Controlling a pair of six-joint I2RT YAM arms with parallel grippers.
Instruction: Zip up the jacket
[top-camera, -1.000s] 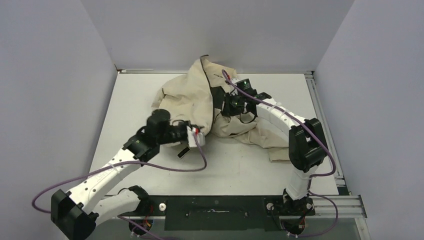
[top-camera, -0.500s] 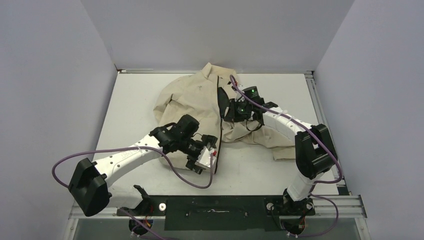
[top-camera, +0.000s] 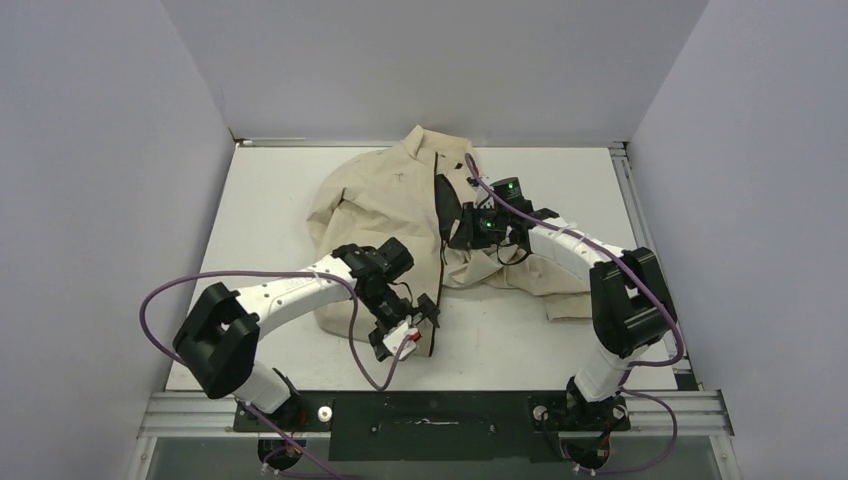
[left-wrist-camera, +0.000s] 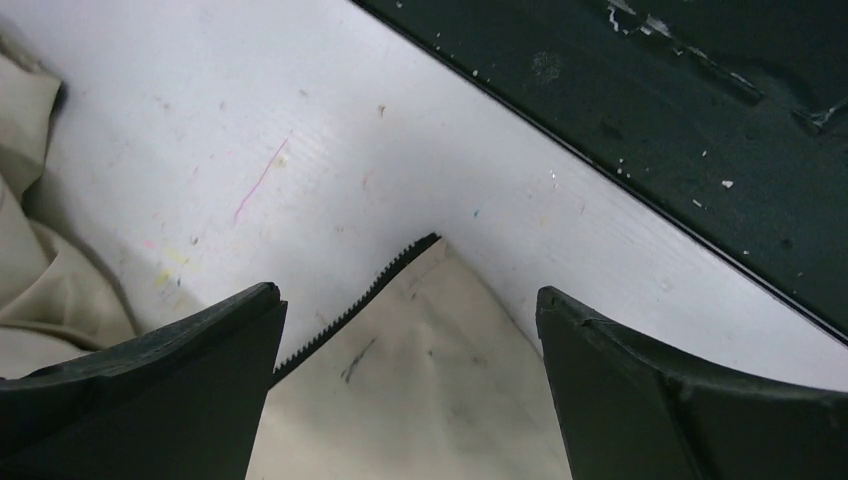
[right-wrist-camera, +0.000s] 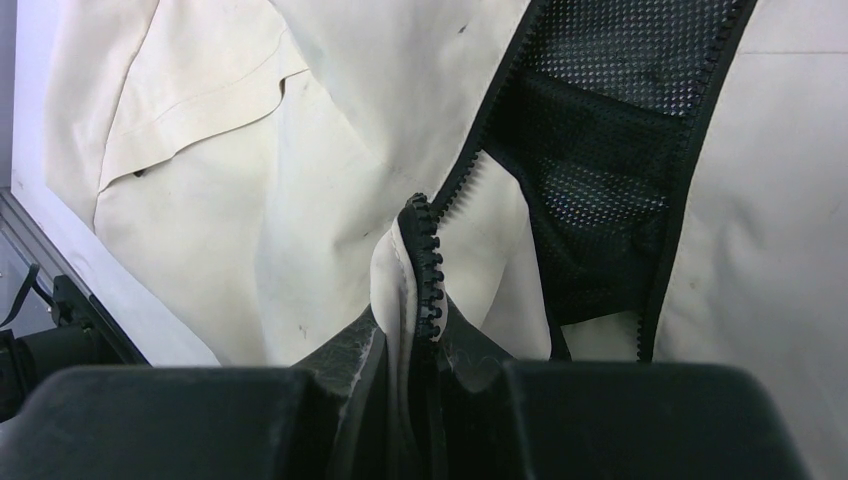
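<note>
The jacket (top-camera: 385, 205) lies crumpled on the white table (top-camera: 270, 190), its collar towards the far wall and its front open, so that a patch of black mesh lining (right-wrist-camera: 600, 150) shows between the two cream panels. A black zipper line runs from the collar down the edge of the left panel towards the near edge of the table, where that panel ends in a pointed bottom corner.

The left gripper (left-wrist-camera: 410, 300) hangs over that corner with its jaws spread as wide as they go and nothing between them. In the left wrist view the cream corner lies flat on the table in the gap between the two black fingers, the row of zipper teeth (left-wrist-camera: 360, 300) along its left edge ending at the tip. Whether either finger touches the cloth cannot be told. Just beyond the corner the white surface meets the dark base plate (left-wrist-camera: 700, 120) at the front of the rig.

The right gripper (right-wrist-camera: 415, 350) sits further back, at the middle of the garment beside the open lining. Its jaws are closed tight on a raised fold of the other front edge: cream fabric and a short stretch of zipper stand up out of the pinch between the fingers, and the rest of that panel falls away to the right and near side
</note>
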